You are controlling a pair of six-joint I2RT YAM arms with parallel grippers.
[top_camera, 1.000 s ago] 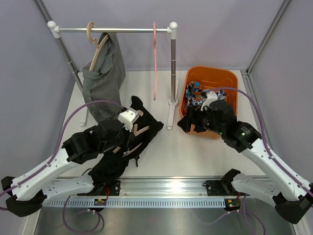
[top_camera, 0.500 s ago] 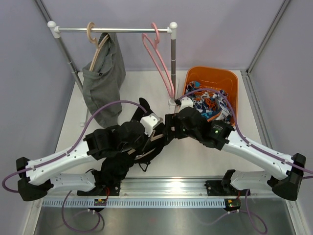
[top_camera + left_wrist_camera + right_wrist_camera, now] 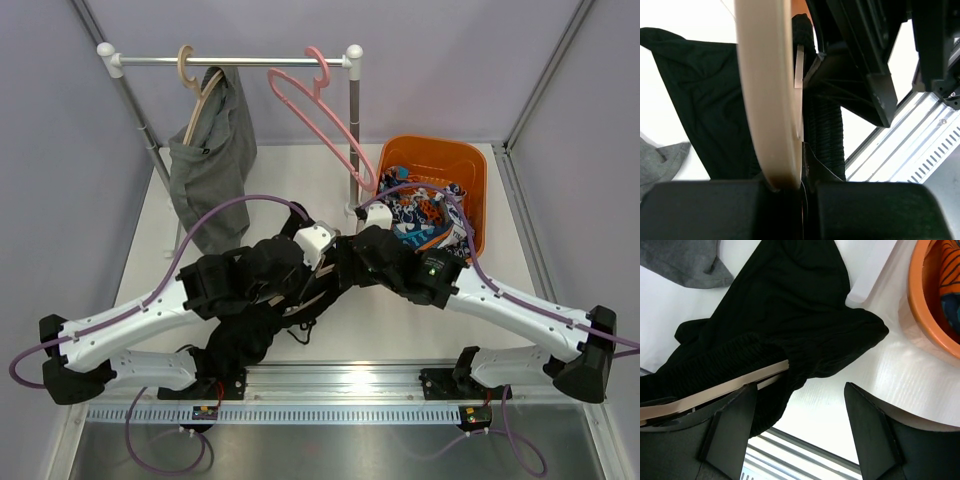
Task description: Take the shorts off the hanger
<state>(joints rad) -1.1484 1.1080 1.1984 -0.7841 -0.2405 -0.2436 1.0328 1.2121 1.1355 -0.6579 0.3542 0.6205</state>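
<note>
The black shorts [image 3: 240,345] are held up above the table, still threaded on a cream wooden hanger [image 3: 767,100]. My left gripper [image 3: 305,280] is shut on that hanger; in the left wrist view [image 3: 802,182] the bar is clamped between the jaws. My right gripper [image 3: 345,262] is open right beside it. In the right wrist view [image 3: 799,390] its left finger [image 3: 732,425] touches the black shorts [image 3: 785,315] next to the hanger bar [image 3: 715,392]. The grey shorts [image 3: 210,165] hang from a wooden hanger on the rail. The printed shorts [image 3: 425,212] lie in the orange basket [image 3: 470,160].
A bare pink hanger [image 3: 320,110] hangs tilted on the rail [image 3: 260,61]. The rack post [image 3: 354,140] and its foot stand just behind both grippers. The orange basket rim [image 3: 920,305] is to the right of the right gripper. The metal rail strip [image 3: 330,385] runs along the near table edge.
My right arm has swung left from the orange basket to the black shorts. My left gripper has shifted right with the hanger. The pink hanger has swung round on the rail.
</note>
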